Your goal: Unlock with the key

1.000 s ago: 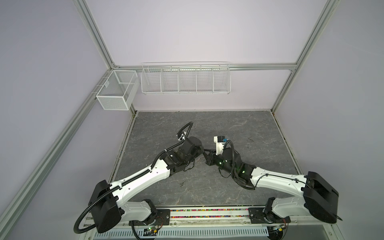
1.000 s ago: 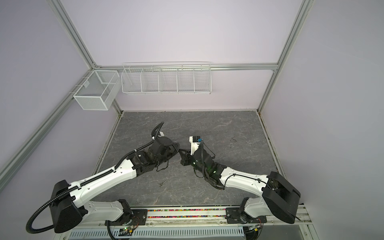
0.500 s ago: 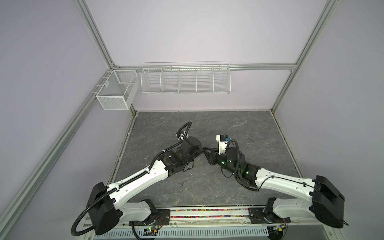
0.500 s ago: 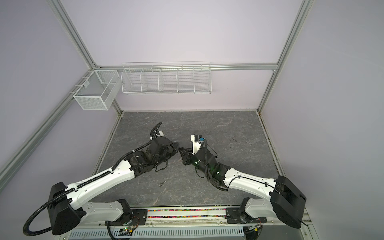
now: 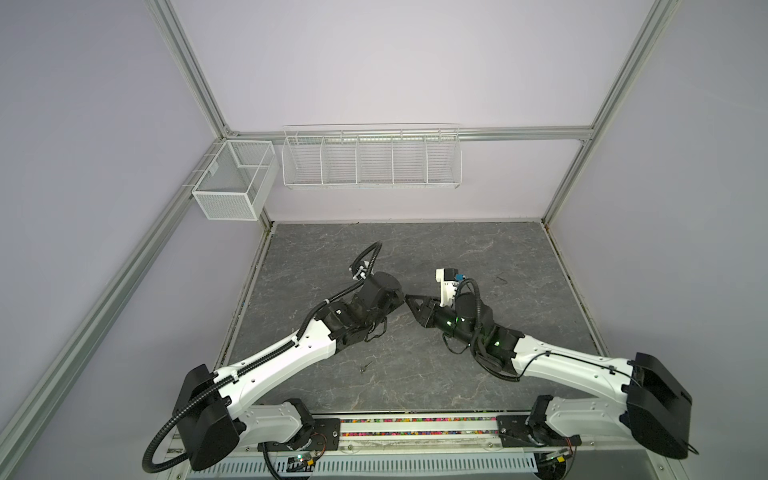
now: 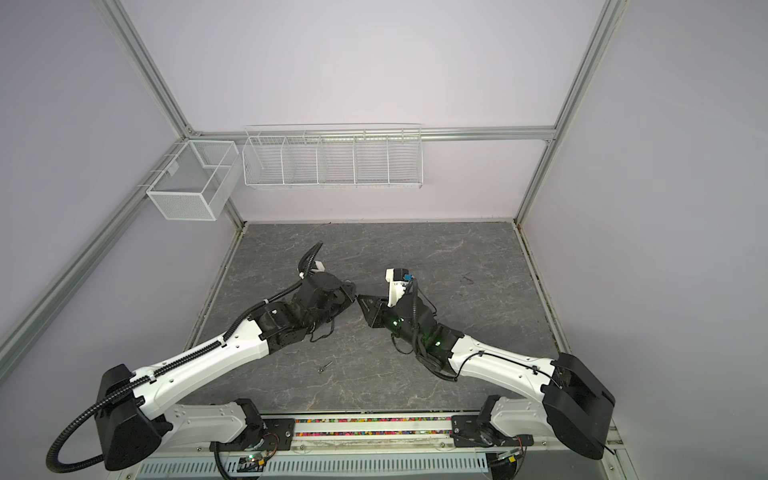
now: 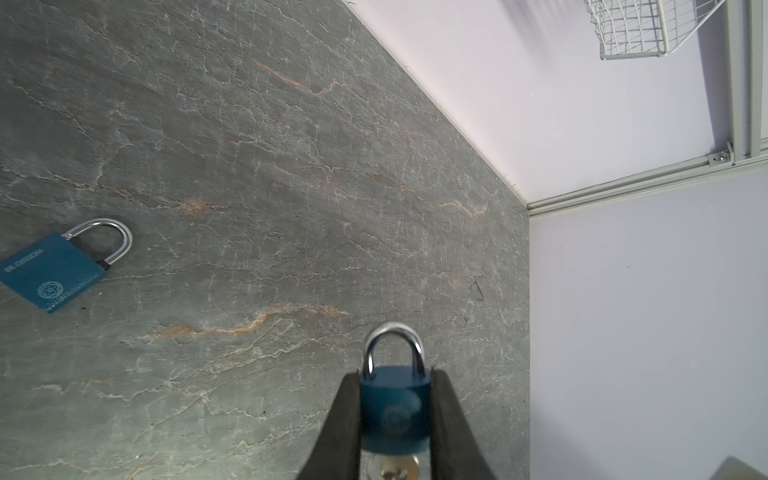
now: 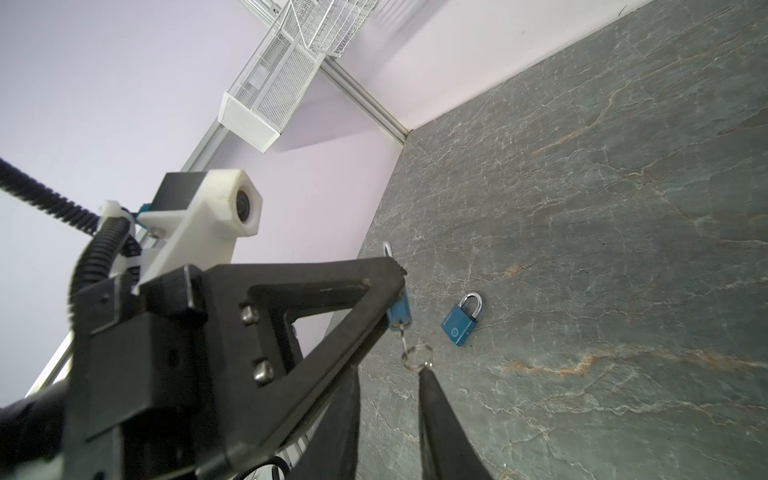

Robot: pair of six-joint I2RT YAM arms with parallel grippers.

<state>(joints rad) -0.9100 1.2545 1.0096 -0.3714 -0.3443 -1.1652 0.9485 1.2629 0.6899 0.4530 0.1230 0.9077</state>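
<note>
Right arm (image 5: 561, 365) is sitting differently from a second ago: its shoulder block is now further out toward 4 o'clock in both top views. Left arm (image 5: 282, 357) is barely changing, and the tips are still meeting near table centre, left coming in from 8 o'clock, right from 4 o'clock.

Table (image 5: 478, 257) is carrying little else. The left gripper (image 7: 395, 378) is clamping the blue padlock (image 7: 395, 415) by its two narrow edges, off the surface, with the shackle pointing away from the wrist and the keyway end facing the right arm. I'm reading that as a fixture hold so the other arm can work the key. The right gripper (image 8: 390, 372) is hanging just short of it with jaws parted, gripping nothing. One fingertip appears to be touching the ring only.

Spare padlock (image 8: 461, 322) is lying flat on the table near the pair, shackle shut, untouched.

The key (image 8: 401, 336) is sitting in the held padlock's keyway, with the key ring (image 8: 417, 355) dangling from it. The shackle is looking seated, so I'm judging the turn not done yet. The right jaws are probably needing a fresh grip on the key.
</note>
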